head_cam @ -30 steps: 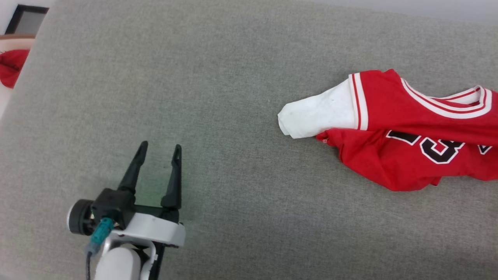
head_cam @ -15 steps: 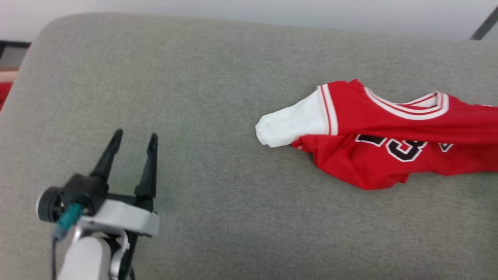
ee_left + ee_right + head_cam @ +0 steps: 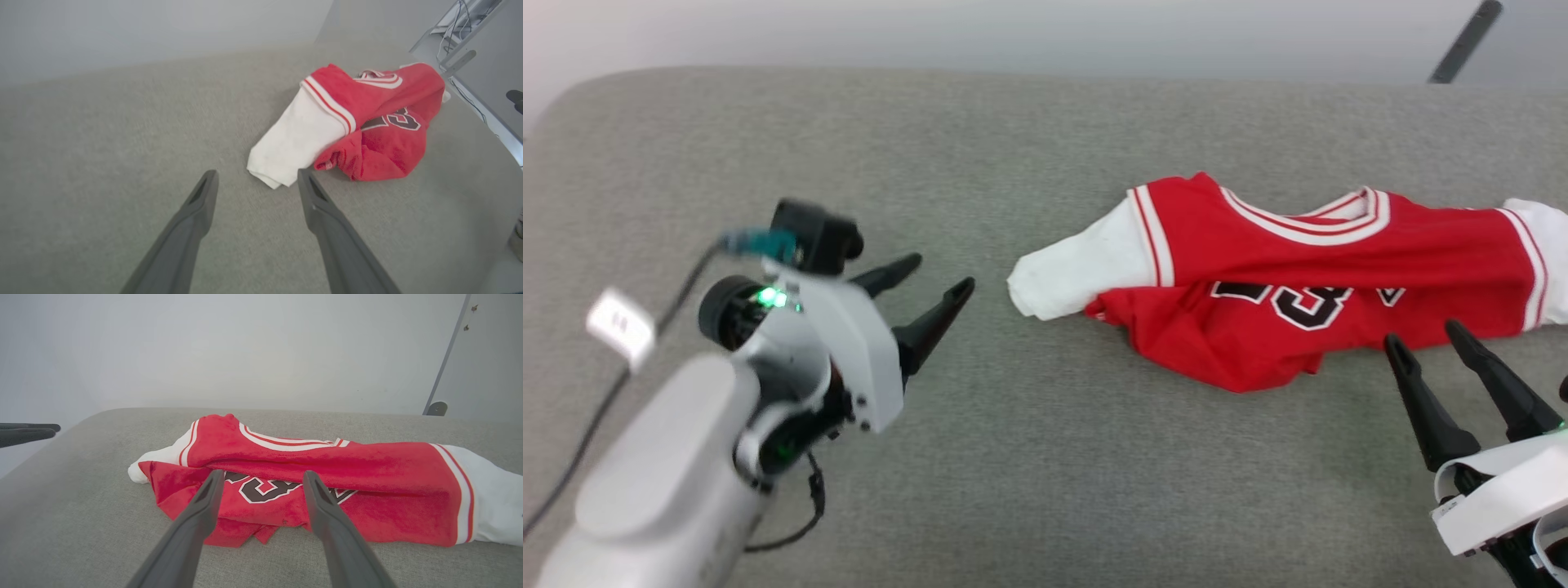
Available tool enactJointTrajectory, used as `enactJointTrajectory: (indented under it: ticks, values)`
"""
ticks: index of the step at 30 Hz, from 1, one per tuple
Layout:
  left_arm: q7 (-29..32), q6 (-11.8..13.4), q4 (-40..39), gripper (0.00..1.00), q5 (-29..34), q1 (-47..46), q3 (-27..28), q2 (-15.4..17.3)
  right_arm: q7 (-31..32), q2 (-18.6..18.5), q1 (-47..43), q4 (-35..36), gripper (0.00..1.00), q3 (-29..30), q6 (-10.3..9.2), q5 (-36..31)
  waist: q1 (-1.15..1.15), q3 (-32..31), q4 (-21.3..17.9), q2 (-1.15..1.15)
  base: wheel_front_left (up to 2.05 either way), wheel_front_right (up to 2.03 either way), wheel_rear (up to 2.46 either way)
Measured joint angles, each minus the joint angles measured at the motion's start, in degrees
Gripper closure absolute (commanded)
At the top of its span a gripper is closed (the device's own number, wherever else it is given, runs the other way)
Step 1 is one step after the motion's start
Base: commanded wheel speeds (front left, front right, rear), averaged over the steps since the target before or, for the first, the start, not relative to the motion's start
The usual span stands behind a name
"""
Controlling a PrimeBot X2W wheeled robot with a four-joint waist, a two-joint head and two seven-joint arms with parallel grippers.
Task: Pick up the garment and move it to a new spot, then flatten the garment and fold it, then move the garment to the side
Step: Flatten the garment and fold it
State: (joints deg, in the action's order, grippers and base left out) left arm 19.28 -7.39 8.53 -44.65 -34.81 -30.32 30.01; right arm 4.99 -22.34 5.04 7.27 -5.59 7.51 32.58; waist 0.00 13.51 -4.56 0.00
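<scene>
Garment (image 3: 1258, 327) lying bunched lengthwise on the grey fabric-covered bench (image 3: 1054, 457), in the right half of the head view, with nothing gripping it. The striped neck trim (image 3: 1307, 224) faces away from the robot. The black-and-white number print (image 3: 1298, 302) is partly hidden by a fold of red cloth lying over it. One white sleeve (image 3: 1078, 265) trails toward the robot's left and the other (image 3: 1543, 245) toward its right, so the shirt forms a long ridge, not a flat sheet. The left gripper (image 3: 941, 273) hangs above bare bench with its fingers spread and empty, aimed at the nearer white sleeve and stopping short of it; in the left wrist view the sleeve's cuff lies just beyond the fingertips. The right gripper (image 3: 1421, 332), fingers likewise spread and empty, points at the near red hem. Its tips overlap that hem in the head view, but contact with the cloth cannot be made out. The layout suggests the garment is set down in its spot and the flattening step is at hand. One gripper faces each end of the ridge, probably so that two separated points can be pinched and drawn apart. The soft jersey will likely drag and fold under itself unless lifted clear of the bench surface.
</scene>
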Motion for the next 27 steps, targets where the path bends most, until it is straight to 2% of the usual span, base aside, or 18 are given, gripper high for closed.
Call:
enactJointTrajectory:
  ticks: [2,4,6,9,16,23,24,25,26,27]
  values:
    - [6.5,0.0,2.3,0.00,-7.8,-3.1,-2.2,0.4,0.7,1.0,-0.3,1.5,0.00,0.3,0.00,-0.6,0.00,0.2,-0.8,0.00,0.00,0.00,0.00]
    - [12.0,0.0,5.1,0.00,-13.0,-5.8,-4.1,0.8,1.2,1.6,-0.8,2.2,0.00,0.9,0.00,-1.0,0.00,0.6,-1.7,0.00,0.00,0.00,0.00]
    - [16.9,0.0,8.1,0.00,-16.9,-8.4,-5.6,0.6,1.5,2.1,-1.1,2.7,0.00,1.4,0.00,-1.4,0.00,1.1,-2.4,0.00,0.00,0.00,0.00]
    - [21.0,0.0,12.4,0.00,-20.2,-12.1,-7.1,-0.8,1.6,2.8,-1.0,3.5,0.00,1.5,0.00,-1.5,0.00,2.3,-3.3,0.00,0.00,0.00,0.00]
    - [24.7,0.0,21.9,0.00,-23.8,-18.2,-9.0,-3.1,1.2,3.5,0.6,4.0,0.00,0.6,0.00,-2.2,0.00,5.8,-5.6,0.00,0.00,0.00,0.00]
    - [26.3,-0.1,26.1,0.00,-29.1,-20.9,-8.5,-3.8,0.2,4.1,1.5,3.3,0.00,0.4,0.00,-2.4,0.00,8.7,-8.0,0.00,0.00,0.00,0.00]
    - [26.4,-0.1,25.9,0.45,-29.4,-21.2,-8.7,-3.7,0.1,4.2,1.6,3.2,0.00,0.4,0.00,-2.4,0.00,9.0,-8.2,0.00,0.00,0.00,0.00]
    - [26.0,-0.2,26.0,0.66,-30.0,-21.3,-8.5,-3.7,0.0,4.3,1.7,3.2,0.00,0.4,0.00,-2.4,0.00,9.3,-8.4,0.00,0.00,0.00,0.00]
    - [26.1,-0.2,26.3,1.00,-30.8,-21.3,-8.4,-3.9,0.0,4.3,1.8,3.2,0.00,0.4,0.00,-2.5,0.00,9.6,-8.6,0.00,0.00,0.00,0.00]
    - [26.2,-0.1,26.5,1.00,-31.3,-21.3,-8.5,-3.9,0.0,4.4,1.8,3.1,0.00,0.4,0.00,-2.5,0.00,9.8,-8.7,0.00,0.00,0.00,0.00]
